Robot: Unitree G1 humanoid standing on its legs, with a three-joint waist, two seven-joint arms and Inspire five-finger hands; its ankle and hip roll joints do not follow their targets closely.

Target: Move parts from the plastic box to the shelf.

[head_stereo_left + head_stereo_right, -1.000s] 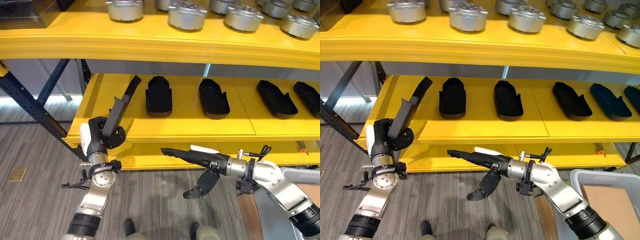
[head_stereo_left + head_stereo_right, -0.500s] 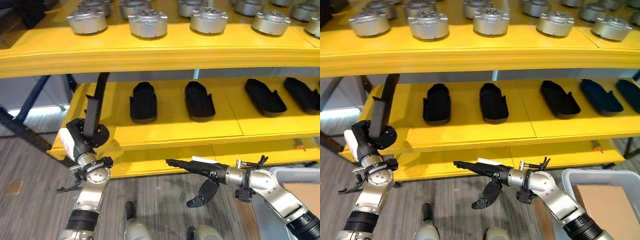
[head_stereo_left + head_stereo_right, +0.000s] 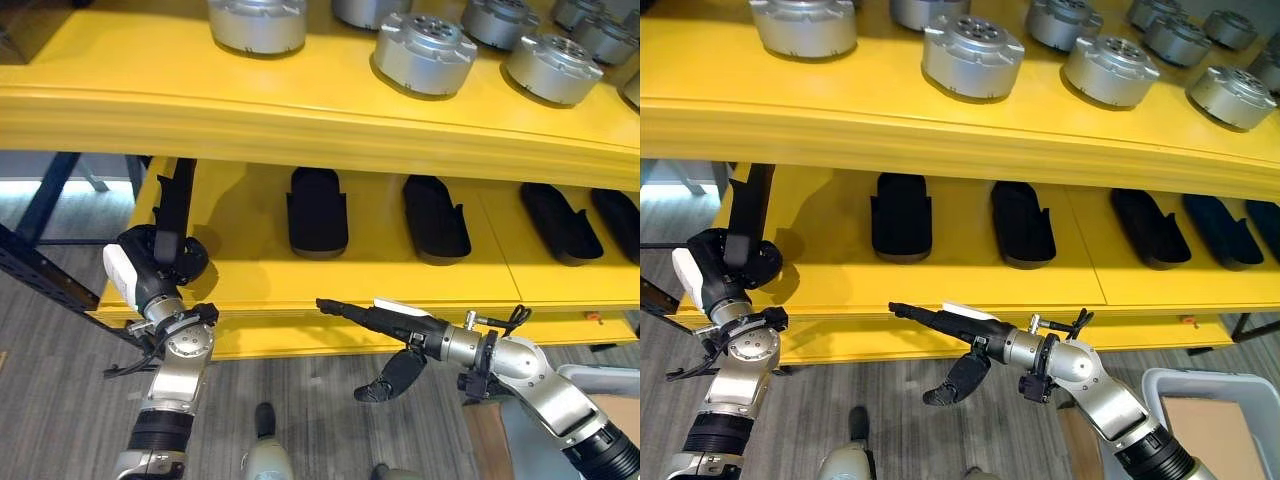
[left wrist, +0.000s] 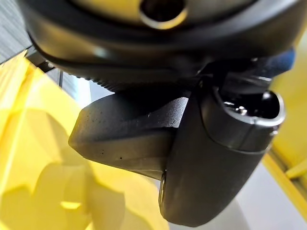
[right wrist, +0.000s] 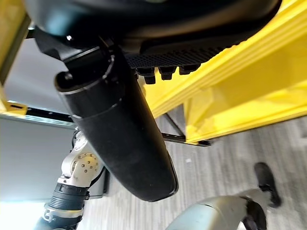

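Note:
My left hand (image 3: pixel 158 268) is shut on a long black part (image 3: pixel 180 200). The part stands nearly upright at the left end of the yellow middle shelf (image 3: pixel 380 275), and its top is hidden behind the upper shelf's front edge. The same hand (image 3: pixel 728 272) and part (image 3: pixel 748 215) show in the right eye view. My right hand (image 3: pixel 385 320) is open and holds nothing. It hovers in front of the middle shelf's front edge, fingers straight and pointing left, thumb hanging down. Several black parts (image 3: pixel 318 210) lie in a row on the middle shelf.
Several silver round parts (image 3: pixel 424 52) stand on the upper yellow shelf (image 3: pixel 300 115). A grey plastic box (image 3: pixel 1160 385) with a cardboard sheet in it stands on the floor at the lower right. A dark blue shelf brace (image 3: pixel 40 270) slants past at the left.
The camera has moved closer to the shelf and tilted. My left hand has swung the black part from leaning right to nearly upright. The right hand keeps its open pose.

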